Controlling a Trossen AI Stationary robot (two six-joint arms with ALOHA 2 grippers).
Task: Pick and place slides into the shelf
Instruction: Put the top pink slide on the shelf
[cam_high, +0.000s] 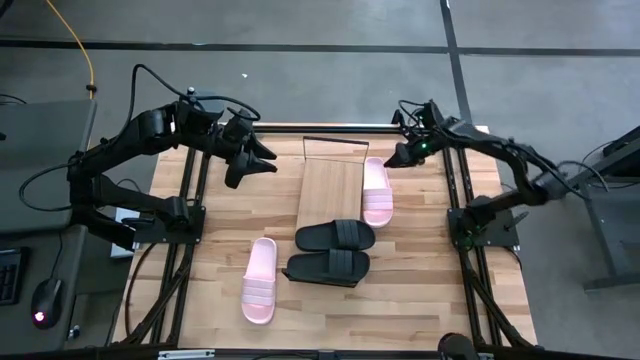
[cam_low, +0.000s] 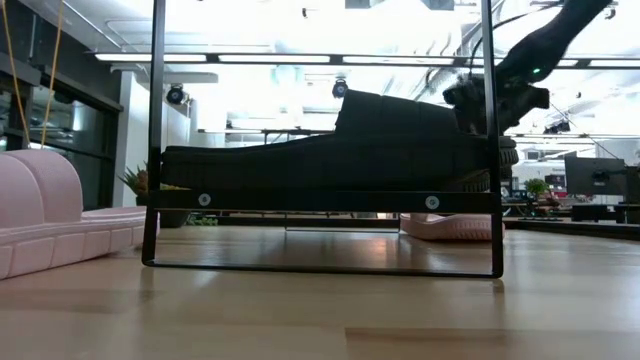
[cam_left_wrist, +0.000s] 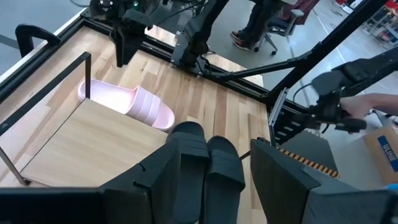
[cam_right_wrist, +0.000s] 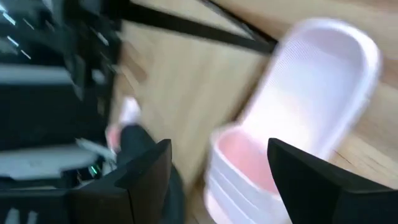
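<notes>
The shelf is a light-wood board with a black wire frame, standing mid-table. One pink slide lies flat on the table along the shelf's right edge. Two black slides lie side by side at the shelf's near end. The second pink slide lies near-left of them. My right gripper is open and hovers by the far end of the pink slide without touching it. My left gripper is open, above the table left of the shelf, looking toward the black slides.
Black rails run along the table's left and right sides. The shelf's wire frame rises at its far end. Bare tabletop shows near-right of the black slides. The low view looks through a black frame at a black slide.
</notes>
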